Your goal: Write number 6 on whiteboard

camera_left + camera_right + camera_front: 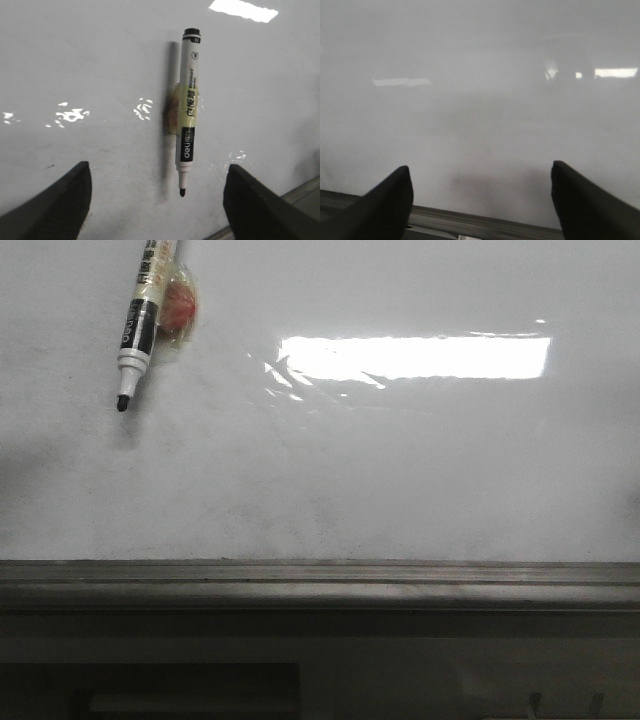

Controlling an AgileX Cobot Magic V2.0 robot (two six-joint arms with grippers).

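Whiteboard filled most of the front view, glossy and pale, with faint grey smudges across its lower half and a bright rectangular light reflection to the upper right of centre. Its grey metal bottom rail ran the full width beneath the white surface. No drawn 6 showed on the board in any view.

A whiteboard marker sat against the board at the upper left of the front view, uncapped, slanted with its black tip pointing down and slightly left. It was fixed there by a patch of clear tape over a reddish lump just beside the barrel. In the left wrist view the marker hung almost upright, tip downward, with the tape wrapped around its middle.

The left gripper faced the board with its jaws spread wide, both dark fingers well apart from the marker and grasping nothing. The right gripper likewise had its jaws released and wide, its fingers before a bare, blurred stretch of board just above the rail.
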